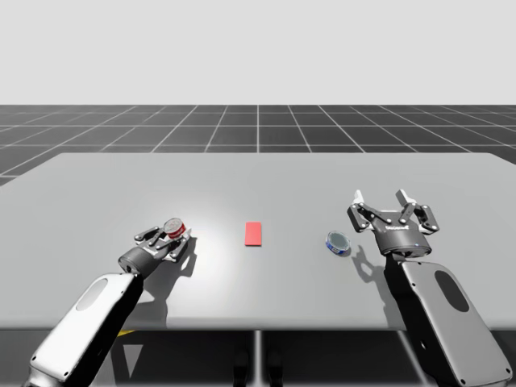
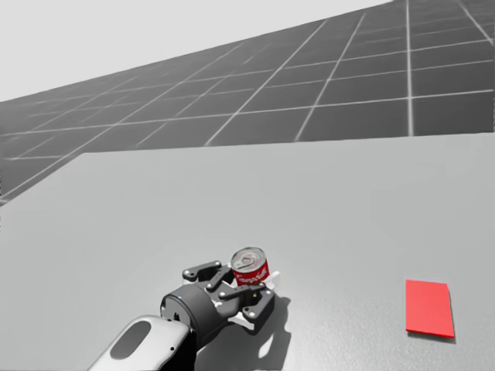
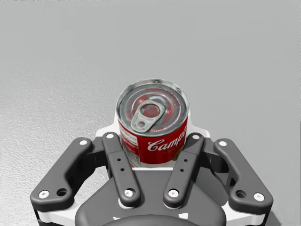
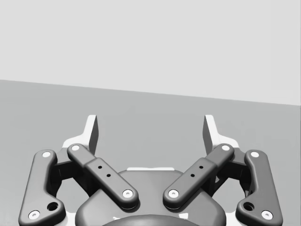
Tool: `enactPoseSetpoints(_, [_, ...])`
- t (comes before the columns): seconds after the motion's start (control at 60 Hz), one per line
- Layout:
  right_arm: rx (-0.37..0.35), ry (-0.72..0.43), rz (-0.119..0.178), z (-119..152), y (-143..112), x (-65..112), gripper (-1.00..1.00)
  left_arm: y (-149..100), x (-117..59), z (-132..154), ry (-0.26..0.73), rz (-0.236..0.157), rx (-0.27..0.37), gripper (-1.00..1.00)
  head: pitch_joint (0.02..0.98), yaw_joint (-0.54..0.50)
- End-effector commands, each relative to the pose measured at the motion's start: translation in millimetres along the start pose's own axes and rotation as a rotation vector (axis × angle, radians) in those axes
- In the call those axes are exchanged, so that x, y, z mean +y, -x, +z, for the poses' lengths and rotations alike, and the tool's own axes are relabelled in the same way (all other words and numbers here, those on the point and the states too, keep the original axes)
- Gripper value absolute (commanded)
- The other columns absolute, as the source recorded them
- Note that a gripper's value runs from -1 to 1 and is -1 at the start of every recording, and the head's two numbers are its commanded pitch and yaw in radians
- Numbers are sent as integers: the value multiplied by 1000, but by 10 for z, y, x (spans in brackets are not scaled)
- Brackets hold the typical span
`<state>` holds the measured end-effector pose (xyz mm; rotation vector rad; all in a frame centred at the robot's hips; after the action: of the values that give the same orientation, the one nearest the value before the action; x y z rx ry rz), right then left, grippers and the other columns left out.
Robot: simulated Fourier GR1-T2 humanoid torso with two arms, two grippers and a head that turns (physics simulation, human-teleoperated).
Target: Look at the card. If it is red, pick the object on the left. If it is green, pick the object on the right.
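Red card [image 1: 253, 234] — left hand [image 3: 154, 147] clamps red can [image 3: 153, 117].

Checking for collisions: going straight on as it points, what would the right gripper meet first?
The way looks free as far as shown: ahead of the right gripper lies bare table up to its far edge. In the high view the blue can sits beside it, off that line.

Left gripper [image 3: 153, 137] clasped; right gripper [image 4: 151, 130] spread
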<state>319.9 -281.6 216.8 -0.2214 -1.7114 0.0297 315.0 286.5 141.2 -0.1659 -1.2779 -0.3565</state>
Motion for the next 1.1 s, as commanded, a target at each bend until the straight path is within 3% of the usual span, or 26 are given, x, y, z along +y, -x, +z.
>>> enactPoseSetpoints(0.017, [-1, 2, 1, 5, 1, -2, -1000, 117, -95, 12, 107, -23, 39, 999, 493, 427])
enactPoseSetpoints(0.183, [-3, 4, 1, 7, -2, -9, -1000, 121, -103, 16, 110, -25, 40, 1000, 421, 430])
enactPoseSetpoints(0.383, [-7, 6, -2, 3, -8, -17, -1000, -59, -97, 81, 118, -12, 6, 1000, 419, 429])
enactPoseSetpoints(0.65, [-5, 7, -3, -2, -9, -26, -1000, -715, -40, 216, 103, -66, -93, 1000, 420, 436])
enactPoseSetpoints(0.9, [-3, -2, -9, 1, -17, -32, -1000, -1170, 6, 327, 80, -121, -156, 1000, 415, 436])
enactPoseSetpoints(1.1, [-3, -4, -8, 3, -16, -31, -1000, -1614, 19, 462, 55, -159, -244, 1000, 408, 434])
